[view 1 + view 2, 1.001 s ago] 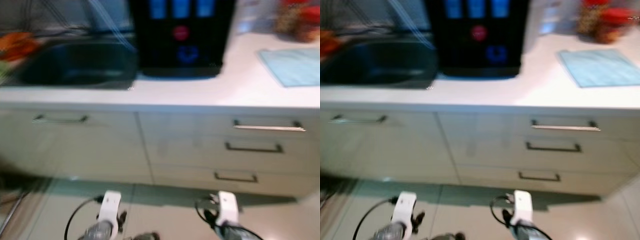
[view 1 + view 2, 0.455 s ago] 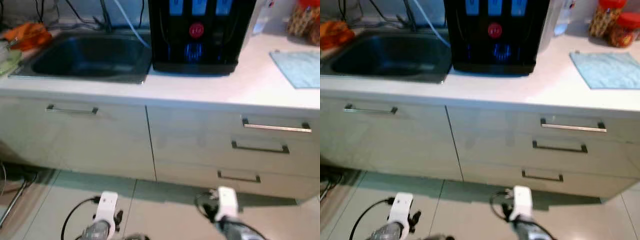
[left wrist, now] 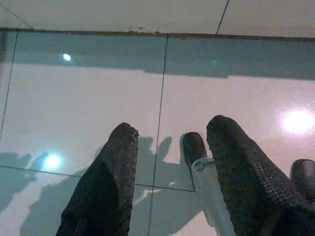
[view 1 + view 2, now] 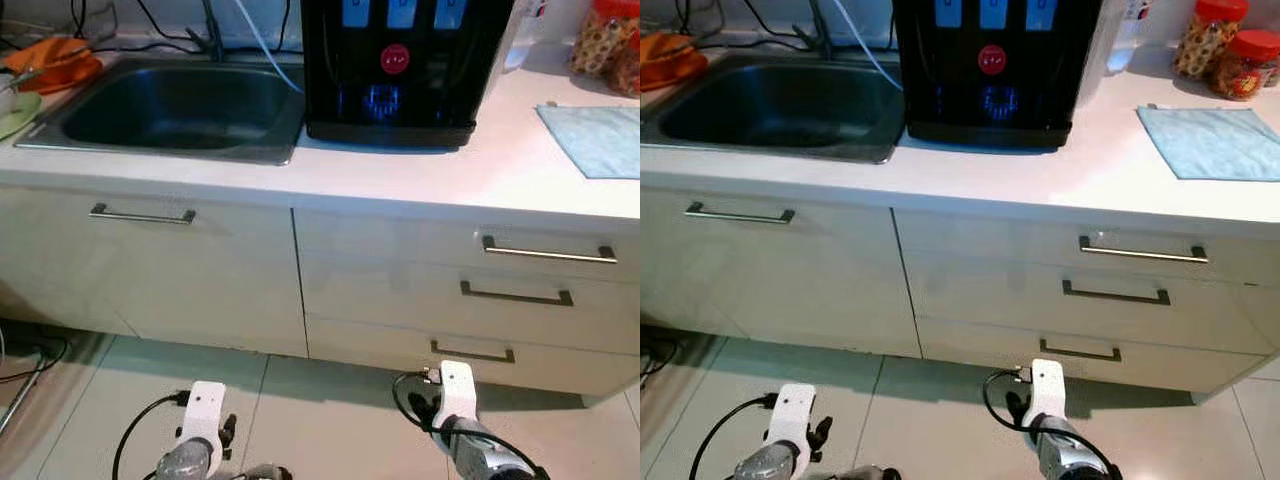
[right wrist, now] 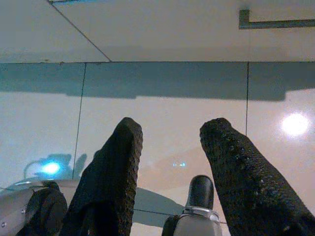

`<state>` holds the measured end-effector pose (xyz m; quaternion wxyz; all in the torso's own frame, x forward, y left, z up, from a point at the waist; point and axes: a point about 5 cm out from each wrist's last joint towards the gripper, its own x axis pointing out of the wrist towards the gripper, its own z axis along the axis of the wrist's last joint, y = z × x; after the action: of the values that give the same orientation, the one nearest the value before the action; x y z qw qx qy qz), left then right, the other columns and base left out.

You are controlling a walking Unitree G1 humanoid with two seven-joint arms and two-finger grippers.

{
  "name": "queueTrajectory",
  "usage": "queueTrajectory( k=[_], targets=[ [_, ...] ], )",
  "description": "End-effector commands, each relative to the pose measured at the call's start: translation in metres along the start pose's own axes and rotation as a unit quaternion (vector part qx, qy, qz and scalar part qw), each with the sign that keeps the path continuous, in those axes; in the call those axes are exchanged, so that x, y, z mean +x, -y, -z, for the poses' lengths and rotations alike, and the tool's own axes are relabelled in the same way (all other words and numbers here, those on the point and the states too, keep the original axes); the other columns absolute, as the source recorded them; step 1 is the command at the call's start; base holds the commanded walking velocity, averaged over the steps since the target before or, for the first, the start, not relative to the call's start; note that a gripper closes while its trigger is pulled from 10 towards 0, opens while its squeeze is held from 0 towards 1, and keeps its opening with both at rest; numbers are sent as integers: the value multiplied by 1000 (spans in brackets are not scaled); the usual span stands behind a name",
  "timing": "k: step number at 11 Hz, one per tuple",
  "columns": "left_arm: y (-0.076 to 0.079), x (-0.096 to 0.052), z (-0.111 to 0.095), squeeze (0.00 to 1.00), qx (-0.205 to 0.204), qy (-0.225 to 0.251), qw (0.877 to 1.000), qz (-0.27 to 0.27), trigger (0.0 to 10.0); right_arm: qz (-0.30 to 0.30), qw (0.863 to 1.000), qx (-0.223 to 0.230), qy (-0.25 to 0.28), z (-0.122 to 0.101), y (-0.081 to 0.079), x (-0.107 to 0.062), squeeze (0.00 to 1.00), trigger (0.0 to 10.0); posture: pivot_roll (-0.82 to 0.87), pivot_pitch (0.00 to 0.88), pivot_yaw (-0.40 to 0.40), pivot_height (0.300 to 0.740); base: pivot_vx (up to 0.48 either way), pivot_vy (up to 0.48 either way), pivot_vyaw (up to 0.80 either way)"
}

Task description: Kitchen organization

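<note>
Left gripper (image 3: 170,147) and right gripper (image 5: 170,142) hang low over the floor tiles (image 3: 88,98), fingers parted wide and empty. Far above and ahead of the fingers, the blue cloth (image 4: 1215,140) lies flat on the counter (image 4: 1080,185): probably light, limp, best pinched at an edge. The water dispenser (image 4: 995,65) and two red-lidded jars (image 4: 1220,55) stand near it; the sink (image 4: 780,110) lies well apart.

A black dispenser (image 4: 400,70) with blue lights, pale blue cloth (image 4: 1210,140), cream drawers (image 4: 450,290).

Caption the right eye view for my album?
Robot faces a kitchen counter with sink, black water dispenser and blue cloth.
</note>
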<state>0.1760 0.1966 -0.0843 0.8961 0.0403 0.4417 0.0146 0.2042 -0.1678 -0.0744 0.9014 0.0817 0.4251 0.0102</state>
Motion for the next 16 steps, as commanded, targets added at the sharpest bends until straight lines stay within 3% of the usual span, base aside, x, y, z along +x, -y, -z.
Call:
queueTrajectory(
  k=[1, 5, 16],
  targets=[
    [-1, 0, 1, 0, -10, 1, 1000, -6, 10000, -1, 1000, -5, -8, 3, -1, 0, 0, 10000, 9, 40, 43, 740, 0, 0, 0],
    [5, 0, 3, 0, -16, -6, 1000, 2, 10000, 6, 1000, 5, -29, 17, 1, -3, 0, 10000, 10, 42, 40, 740, 0, 0, 0],
    [6, -1, 7, 0, -18, -17, 1000, 4, 10000, 5, 999, 14, -29, 19, 3, -4, 0, 10000, 8, 48, 38, 740, 0, 476, 0]
  ],
)
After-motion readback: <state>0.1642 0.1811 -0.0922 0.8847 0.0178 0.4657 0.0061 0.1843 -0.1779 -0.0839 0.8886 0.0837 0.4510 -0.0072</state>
